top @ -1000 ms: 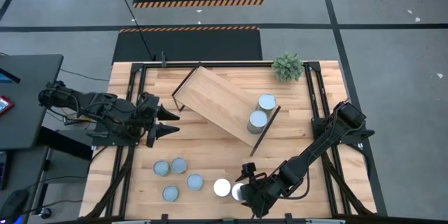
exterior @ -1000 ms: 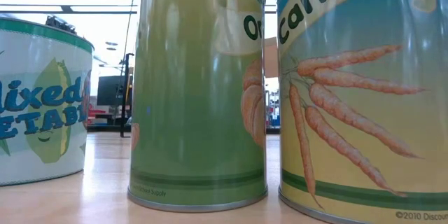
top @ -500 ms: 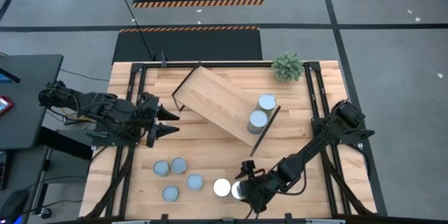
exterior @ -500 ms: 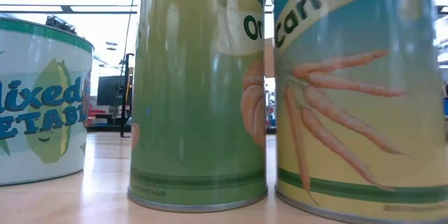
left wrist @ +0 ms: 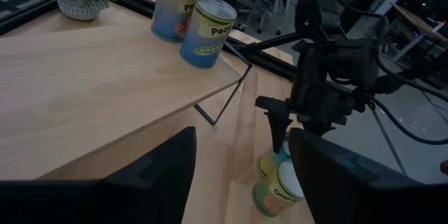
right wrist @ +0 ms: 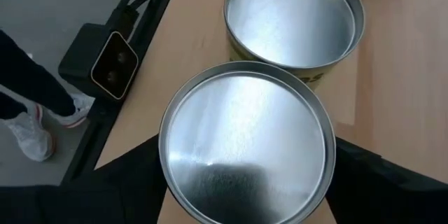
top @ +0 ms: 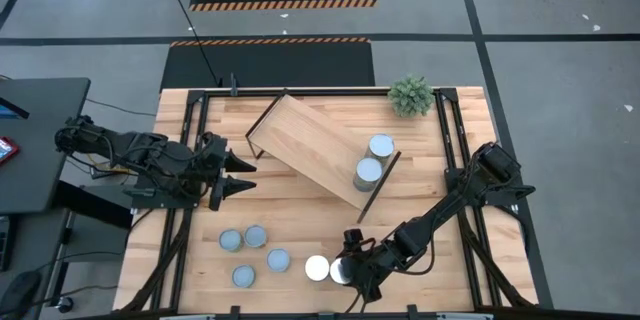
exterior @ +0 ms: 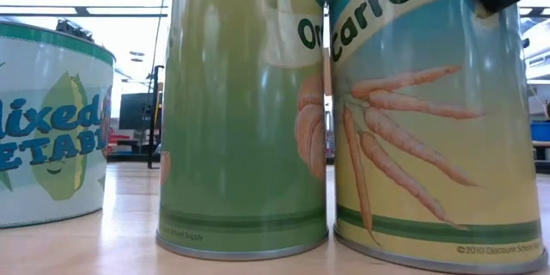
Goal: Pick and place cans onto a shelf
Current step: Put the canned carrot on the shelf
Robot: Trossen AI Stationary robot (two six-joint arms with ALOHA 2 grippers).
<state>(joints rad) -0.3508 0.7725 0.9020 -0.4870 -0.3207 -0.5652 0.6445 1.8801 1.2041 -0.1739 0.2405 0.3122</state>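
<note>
High view. The rectangular light wood shelf on its thin black frame (top: 318, 152) sits angled across the middle of the wooden table (top: 440, 210). Two cylindrical metal cans with pale tops (top: 375, 159) stand on the shelf's right end, close together. A cluster of four cans with blue-grey tops (top: 252, 253) stands on the table at front left. Right of them is a white-topped can (top: 317, 268), touching or almost touching a second can (top: 340, 272) that is mostly covered by the right gripper (top: 349, 269). A small green potted plant (top: 411, 95) sits at the back right. The left gripper (top: 236, 174) hovers at the table's left side, fingers spread apart, holding nothing.

Low view. A green-labelled can (exterior: 244, 112) and a blue can printed with carrots (exterior: 425, 116) stand side by side on the table, almost touching. A third can with a vegetable label (exterior: 51, 120) stands well to one side.

Left wrist view. The two shelf cans show at the board's far end; the right gripper (left wrist: 280, 136) reaches down beside the two front cans (left wrist: 278, 185).

Right wrist view. The gripper's dark fingers (right wrist: 136, 182) straddle the nearer can's silvery lid (right wrist: 246, 143); jaws spread on either side, contact with the sides cannot be told. The neighbouring can (right wrist: 294, 24) stands just beyond.
</note>
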